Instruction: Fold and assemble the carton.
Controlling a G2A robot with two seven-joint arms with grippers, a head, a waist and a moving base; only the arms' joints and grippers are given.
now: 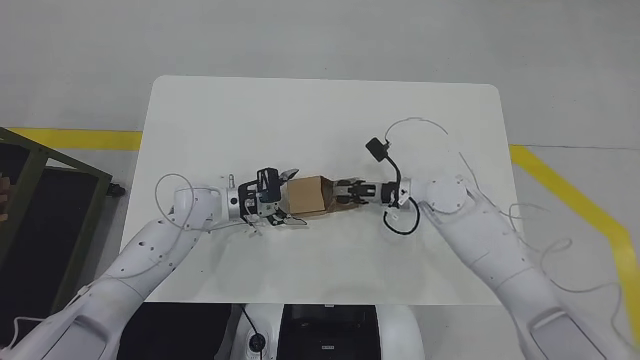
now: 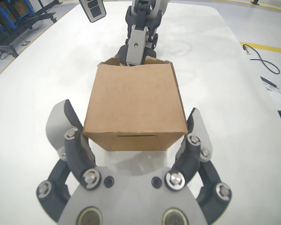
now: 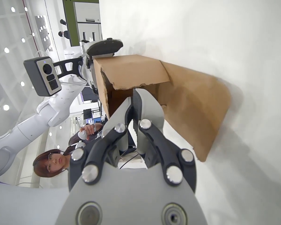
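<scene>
White table (image 1: pixel 200 120) carries the carton (image 1: pixel 305 196) near its middle, lying on its side. Left gripper (image 2: pixel 131 113) spreads wide around its closed end; right gripper (image 3: pixel 134 94), fingers together, pokes into the open end.

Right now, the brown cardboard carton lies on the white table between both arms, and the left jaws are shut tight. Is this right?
Not quite: the left jaws stand open, one on each side of the brown cardboard carton; the left wrist view shows it.
</scene>
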